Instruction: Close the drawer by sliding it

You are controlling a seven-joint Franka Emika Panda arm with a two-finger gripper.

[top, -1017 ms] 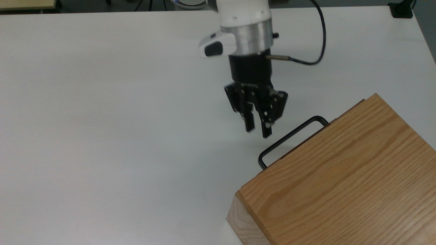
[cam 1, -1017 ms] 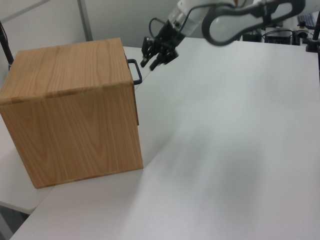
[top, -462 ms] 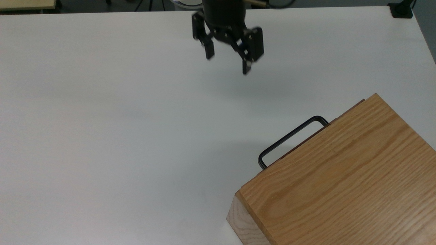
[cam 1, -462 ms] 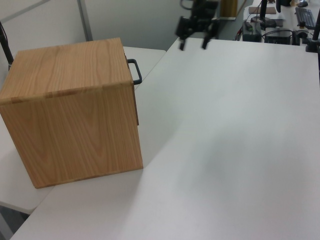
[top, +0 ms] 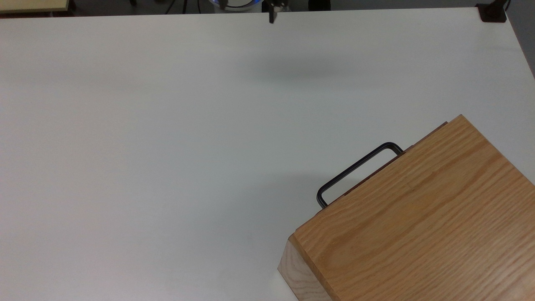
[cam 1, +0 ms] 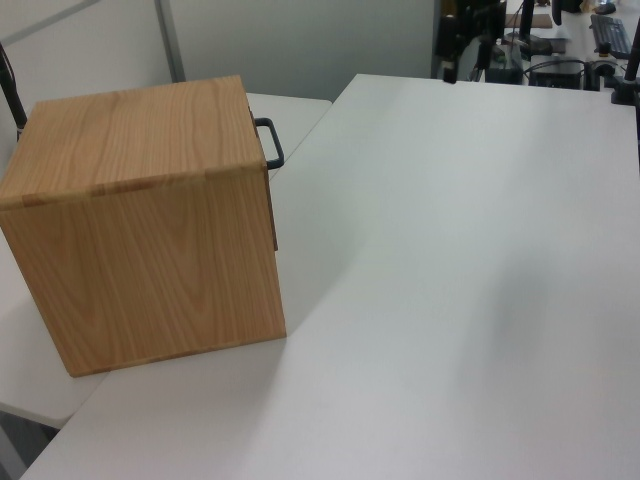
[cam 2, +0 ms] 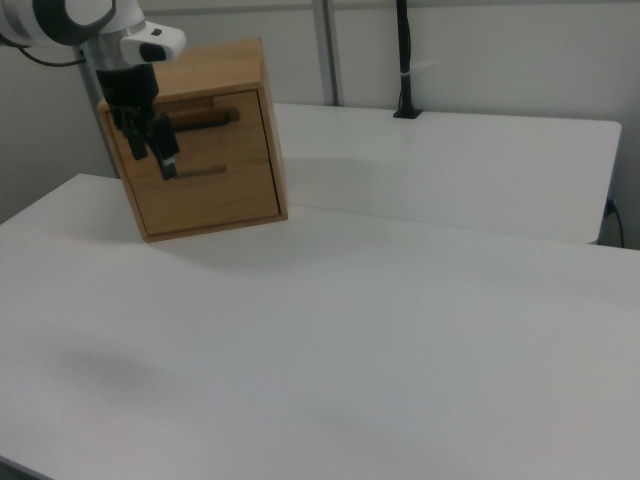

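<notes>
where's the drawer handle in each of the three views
Top view: the drawer handle sits right of centre, jutting from the cabinet's upper-left edge.
Left view: the handle is upper left, at the cabinet's top right corner.
Right view: the handle is a dark bar across the cabinet front, upper left.
Shared landmark: the oak cabinet.

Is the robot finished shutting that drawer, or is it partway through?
It looks finished. The drawer sits flush in the wooden cabinet, with only its black handle sticking out. Nothing is in hand: the gripper hangs in the air, well away from the handle in the left view. Nothing appears to be left to do.
</notes>
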